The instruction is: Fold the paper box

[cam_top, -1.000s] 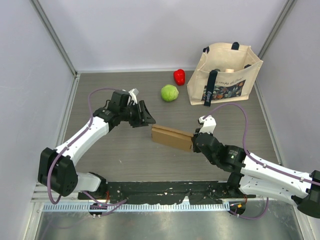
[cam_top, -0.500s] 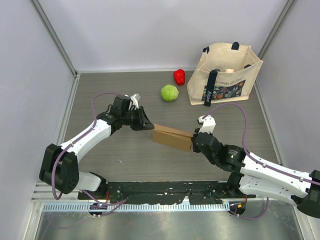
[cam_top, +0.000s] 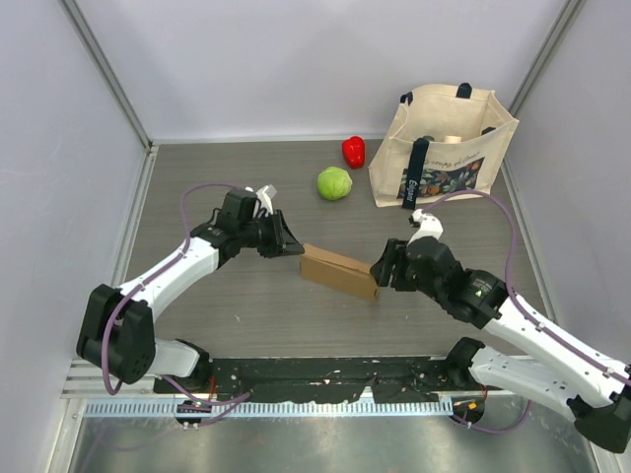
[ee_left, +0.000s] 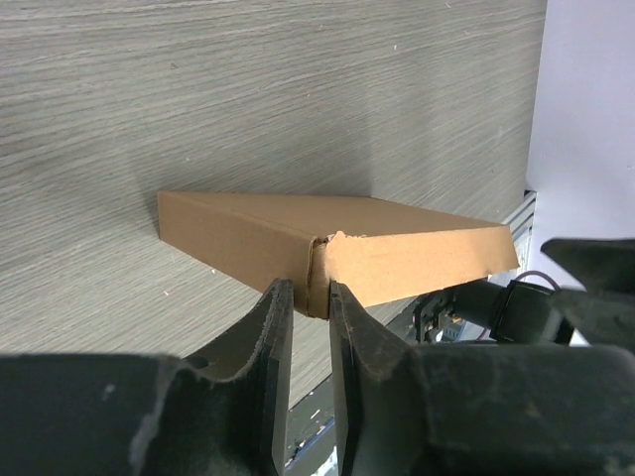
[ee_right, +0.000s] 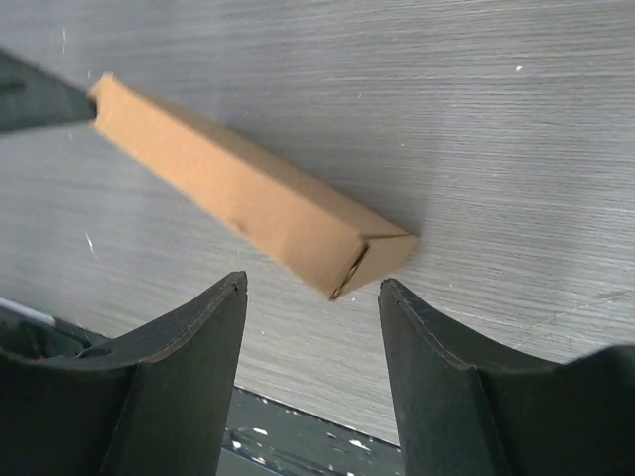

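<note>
The paper box is a flat, closed brown cardboard mailer standing on its long edge, slantwise, in the middle of the table. My left gripper is at its far-left corner. In the left wrist view the jaws stand narrow, pinching that corner of the box. My right gripper sits just off the box's near-right end. In the right wrist view it is open, and the end of the box lies ahead of the fingertips, touching neither.
A beige tote bag stands at the back right. A green cabbage and a red pepper lie left of it. White walls close in both sides. A black rail runs along the near edge.
My right gripper has opened by the box's right end and risen a little. My left gripper has narrowed onto the box's left corner.
</note>
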Motion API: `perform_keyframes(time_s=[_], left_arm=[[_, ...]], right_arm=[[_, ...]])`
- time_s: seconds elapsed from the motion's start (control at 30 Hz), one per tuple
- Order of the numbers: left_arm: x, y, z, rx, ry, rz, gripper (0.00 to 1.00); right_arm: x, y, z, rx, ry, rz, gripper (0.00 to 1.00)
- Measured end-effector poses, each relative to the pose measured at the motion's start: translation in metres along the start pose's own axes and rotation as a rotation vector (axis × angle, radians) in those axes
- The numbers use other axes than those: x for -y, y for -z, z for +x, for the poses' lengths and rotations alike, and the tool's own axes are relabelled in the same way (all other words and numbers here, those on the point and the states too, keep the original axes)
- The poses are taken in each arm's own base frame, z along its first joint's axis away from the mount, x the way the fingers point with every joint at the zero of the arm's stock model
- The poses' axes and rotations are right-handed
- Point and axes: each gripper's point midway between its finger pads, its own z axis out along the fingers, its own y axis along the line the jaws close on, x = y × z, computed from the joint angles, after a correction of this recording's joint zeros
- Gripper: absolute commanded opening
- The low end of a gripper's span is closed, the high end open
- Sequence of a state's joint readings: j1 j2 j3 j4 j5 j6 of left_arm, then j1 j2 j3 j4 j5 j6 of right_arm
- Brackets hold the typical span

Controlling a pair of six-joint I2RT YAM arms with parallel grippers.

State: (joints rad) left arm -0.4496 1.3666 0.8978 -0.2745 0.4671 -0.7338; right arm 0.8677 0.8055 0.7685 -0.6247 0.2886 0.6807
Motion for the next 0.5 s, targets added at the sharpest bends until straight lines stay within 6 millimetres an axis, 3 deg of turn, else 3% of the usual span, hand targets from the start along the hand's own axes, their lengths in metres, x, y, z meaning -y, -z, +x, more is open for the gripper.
perform_keyframes(time_s=[0.13,0.4,0.5], left_arm=[[0.0,0.002,0.001,0.001,0.0,-0.001,0.24],[-0.001,0.003,0.003,0.001,0.006,-0.001,0.25],[0.0,0.003,0.003,0.0,0.014,-0.001,0.37]], right_arm=[[0.015,-0.006,-0.01,-0.011,-0.124,0.042,0.56],[0.012,-0.012,-0.003,-0.044,-0.176,0.008,0.45],[0.019,-0.019,0.009,-0.065,-0.177,0.02,0.4]])
